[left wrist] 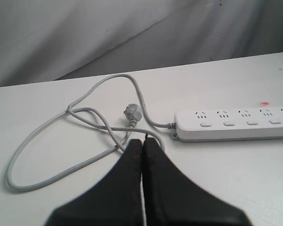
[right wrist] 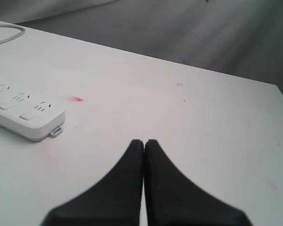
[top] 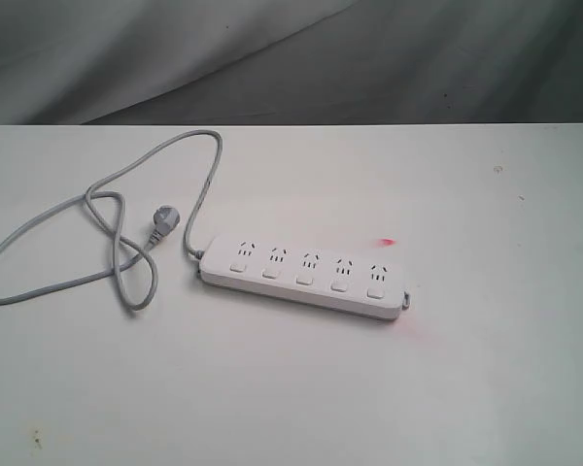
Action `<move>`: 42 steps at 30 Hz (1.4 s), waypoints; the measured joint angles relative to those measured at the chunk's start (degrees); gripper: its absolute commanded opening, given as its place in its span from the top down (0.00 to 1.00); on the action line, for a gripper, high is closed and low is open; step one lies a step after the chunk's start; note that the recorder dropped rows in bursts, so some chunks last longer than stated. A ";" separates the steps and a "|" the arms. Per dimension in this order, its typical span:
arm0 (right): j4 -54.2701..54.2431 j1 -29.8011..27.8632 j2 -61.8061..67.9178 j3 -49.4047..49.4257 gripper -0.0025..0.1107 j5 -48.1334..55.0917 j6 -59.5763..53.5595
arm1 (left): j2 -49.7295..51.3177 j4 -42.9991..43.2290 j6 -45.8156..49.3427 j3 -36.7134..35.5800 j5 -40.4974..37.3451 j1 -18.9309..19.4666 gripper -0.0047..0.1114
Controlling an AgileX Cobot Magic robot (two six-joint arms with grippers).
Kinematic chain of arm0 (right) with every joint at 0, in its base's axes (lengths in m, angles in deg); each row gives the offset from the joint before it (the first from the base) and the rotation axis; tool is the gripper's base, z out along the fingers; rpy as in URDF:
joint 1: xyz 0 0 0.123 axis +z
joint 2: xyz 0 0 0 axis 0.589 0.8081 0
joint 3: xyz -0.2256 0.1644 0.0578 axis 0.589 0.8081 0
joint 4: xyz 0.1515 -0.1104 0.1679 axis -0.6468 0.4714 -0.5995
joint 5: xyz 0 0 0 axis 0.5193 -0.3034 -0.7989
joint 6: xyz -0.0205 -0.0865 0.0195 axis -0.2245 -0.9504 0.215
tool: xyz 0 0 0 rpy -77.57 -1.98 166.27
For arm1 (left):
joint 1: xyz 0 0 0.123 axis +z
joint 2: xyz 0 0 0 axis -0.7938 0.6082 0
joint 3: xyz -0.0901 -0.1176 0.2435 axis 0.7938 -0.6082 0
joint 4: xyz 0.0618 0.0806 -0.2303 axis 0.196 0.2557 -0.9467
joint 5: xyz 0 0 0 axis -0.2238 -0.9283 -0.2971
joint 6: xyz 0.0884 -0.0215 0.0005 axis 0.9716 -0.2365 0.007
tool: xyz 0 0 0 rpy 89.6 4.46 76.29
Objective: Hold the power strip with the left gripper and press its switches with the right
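The white power strip (top: 304, 277) lies flat on the white table, five sockets in a row with a row of small white switches (top: 306, 278) below them. Its grey cord (top: 117, 233) loops off to the left and ends in a plug (top: 163, 221). Neither arm shows in the exterior view. In the left wrist view my left gripper (left wrist: 143, 140) is shut and empty, hovering by the cord loop (left wrist: 85, 117), short of the strip's cord end (left wrist: 179, 127). My right gripper (right wrist: 144, 142) is shut and empty, apart from the strip's far end (right wrist: 37, 120).
A small red light spot (top: 387, 242) lies on the table behind the strip, with a faint red glow (top: 413, 335) near its right end. Grey cloth (top: 291, 58) hangs behind the table's back edge.
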 measured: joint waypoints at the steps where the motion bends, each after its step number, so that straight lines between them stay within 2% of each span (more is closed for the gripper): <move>1: 0.00 0.00 0.00 0.00 0.98 0.00 0.00 | 0.00 0.00 0.00 0.00 0.00 0.00 0.96; 19: 0.00 0.00 0.00 0.00 0.98 0.00 0.00 | 0.00 0.00 0.00 0.00 0.00 0.00 0.96; 22: 0.00 0.00 0.00 0.00 0.98 0.00 0.00 | 0.00 -0.51 0.00 0.00 1.87 0.00 0.96; 29: 0.00 0.00 0.00 0.00 0.98 0.00 0.00 | 0.00 -19.02 -4.30 0.00 13.96 0.00 0.96; 33: 0.00 0.00 0.00 0.00 0.98 0.00 0.00 | 0.00 -26.36 -4.50 0.00 16.58 0.00 0.96; 36: 0.00 0.00 0.00 0.00 0.98 0.00 0.00 | 0.00 -29.68 -4.50 0.00 15.55 0.00 0.96; 38: 0.00 0.00 0.00 0.00 0.98 0.00 0.00 | 0.57 -30.12 -4.50 1.23 11.22 0.00 0.96; 42: 0.00 0.00 0.00 0.00 0.98 -0.04 0.00 | 7.56 -29.02 -3.88 8.84 3.50 0.00 0.96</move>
